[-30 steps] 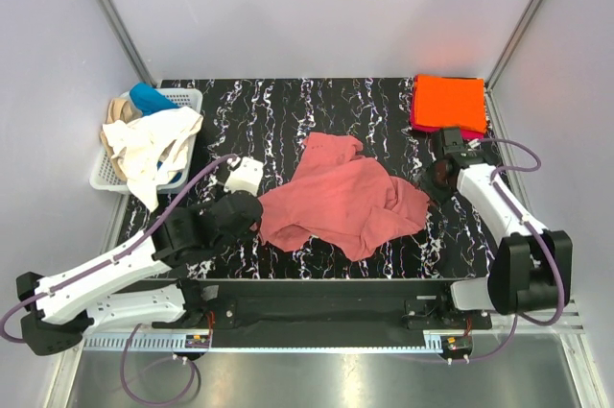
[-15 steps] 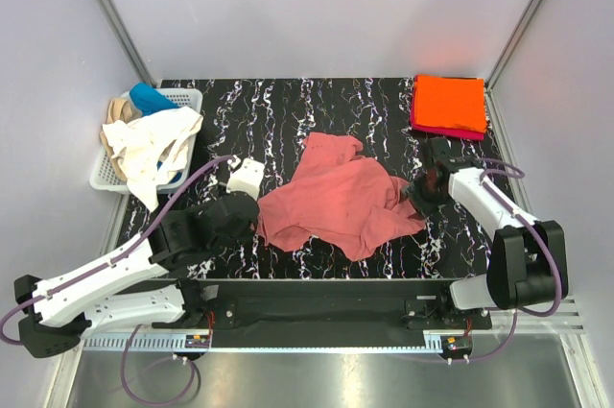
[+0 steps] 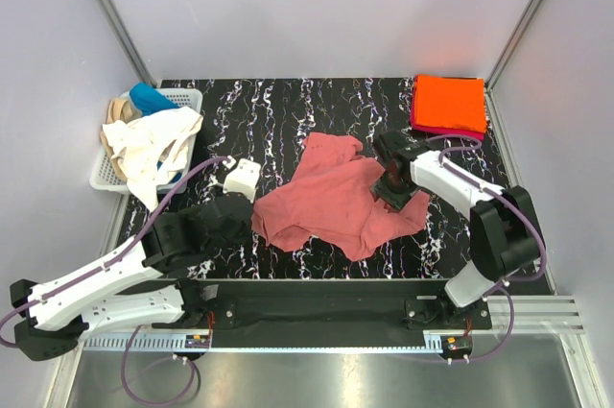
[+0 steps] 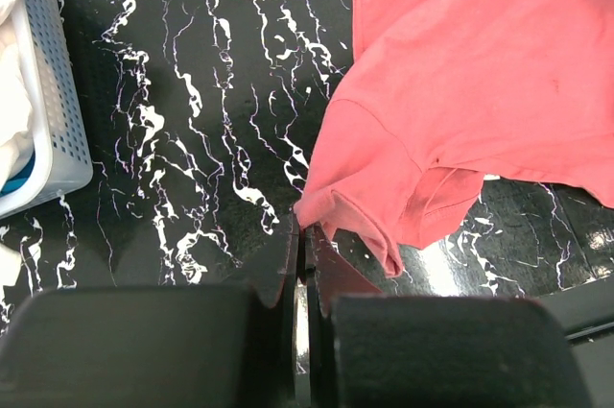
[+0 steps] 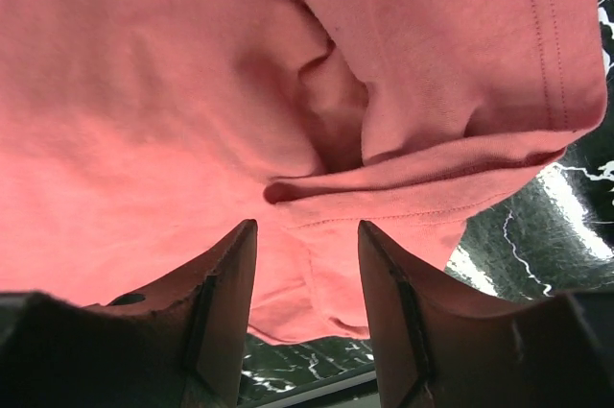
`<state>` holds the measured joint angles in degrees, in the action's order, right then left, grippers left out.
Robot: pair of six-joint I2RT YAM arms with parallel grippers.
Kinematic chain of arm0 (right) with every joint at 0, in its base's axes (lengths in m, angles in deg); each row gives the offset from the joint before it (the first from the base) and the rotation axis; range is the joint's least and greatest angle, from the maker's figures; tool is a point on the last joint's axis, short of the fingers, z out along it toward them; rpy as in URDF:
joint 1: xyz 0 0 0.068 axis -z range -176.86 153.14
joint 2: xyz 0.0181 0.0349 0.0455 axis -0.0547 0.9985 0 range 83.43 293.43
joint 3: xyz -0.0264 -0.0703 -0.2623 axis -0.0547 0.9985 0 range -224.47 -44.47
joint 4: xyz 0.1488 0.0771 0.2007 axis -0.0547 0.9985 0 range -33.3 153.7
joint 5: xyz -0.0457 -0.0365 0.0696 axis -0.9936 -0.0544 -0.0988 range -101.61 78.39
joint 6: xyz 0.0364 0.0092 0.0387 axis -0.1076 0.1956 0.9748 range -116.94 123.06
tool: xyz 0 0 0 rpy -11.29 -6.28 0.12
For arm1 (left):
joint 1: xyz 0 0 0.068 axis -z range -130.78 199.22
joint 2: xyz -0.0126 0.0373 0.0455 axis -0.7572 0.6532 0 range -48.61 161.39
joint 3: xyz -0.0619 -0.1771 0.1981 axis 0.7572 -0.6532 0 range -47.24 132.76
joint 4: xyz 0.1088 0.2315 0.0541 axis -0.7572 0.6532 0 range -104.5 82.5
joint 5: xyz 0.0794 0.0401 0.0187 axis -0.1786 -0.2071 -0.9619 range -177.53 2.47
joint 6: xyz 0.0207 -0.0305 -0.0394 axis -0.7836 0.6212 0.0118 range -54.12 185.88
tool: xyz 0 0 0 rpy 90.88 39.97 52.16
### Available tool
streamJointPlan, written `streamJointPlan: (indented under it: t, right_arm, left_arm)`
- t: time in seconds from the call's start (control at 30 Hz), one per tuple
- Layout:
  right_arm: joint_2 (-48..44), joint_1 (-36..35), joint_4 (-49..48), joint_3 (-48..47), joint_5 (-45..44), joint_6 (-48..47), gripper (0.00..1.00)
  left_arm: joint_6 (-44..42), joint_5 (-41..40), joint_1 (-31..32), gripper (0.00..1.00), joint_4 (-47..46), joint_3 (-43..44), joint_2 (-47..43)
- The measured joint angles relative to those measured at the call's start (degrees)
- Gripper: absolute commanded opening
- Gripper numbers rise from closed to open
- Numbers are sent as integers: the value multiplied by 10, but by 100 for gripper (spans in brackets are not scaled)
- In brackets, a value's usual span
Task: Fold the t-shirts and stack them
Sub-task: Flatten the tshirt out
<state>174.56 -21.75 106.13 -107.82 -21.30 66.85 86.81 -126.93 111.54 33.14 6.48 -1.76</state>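
I'm driving a lab test cell: blank pale walls (image 3: pixel 317 5) and metal corner posts (image 3: pixel 110 14) beyond my right claw (image 3: pixel 391 187), black marbled table (image 3: pixel 288 110) beneath it, aluminium mounting rail (image 3: pixel 326 341) behind.

Table (image 3: pixel 288 106): basket (image 3: pixel 188 98) at rear-left edge, tees piled in it. One, the draped tee (image 3: pixel 153 149), hangs over its near rim. Folded stack (image 3: pixel 448 103) in rear-right corner. Spread tee (image 3: pixel 326 202) lies mid-table betw. basket & stack, well apart from both. L gripper (image 4: pixel 300 235) at its near-left corner, touching. R gripper (image 5: pixel 307 228) over its right part, a fold betw. the fingers.
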Motion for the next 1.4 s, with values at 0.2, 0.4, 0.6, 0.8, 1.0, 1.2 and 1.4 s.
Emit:
streamJointPlan:
  t: [0.2, 0.4, 0.6, 0.8, 1.0, 1.2, 1.4]
  right_arm:
    - [33, -19, 16, -17, -10, -4, 52]
    - [63, -38, 17, -34, -14, -3, 52]
    - [94, -48, 18, -42, -16, -3, 51]
    - [101, -48, 19, -41, -22, -3, 45]
    - [101, -48, 19, -41, -41, 0, 28]
    - [101, -48, 19, -40, -46, 1, 40]
    - [101, -48, 18, -40, -41, 1, 38]
  left_arm:
    - [-4, 7, 0, 0, -6, 0, 0]
    - [-10, 9, 0, 0, -10, -6, 0]
    - [-10, 11, 0, 0, -10, -9, -2]
    - [-11, 11, 0, 0, -10, -9, -7]
    - [-11, 11, 0, 0, -10, -9, -7]
    - [-11, 12, 0, 0, -10, -9, -7]
    - [-11, 13, 0, 0, -10, -9, -7]
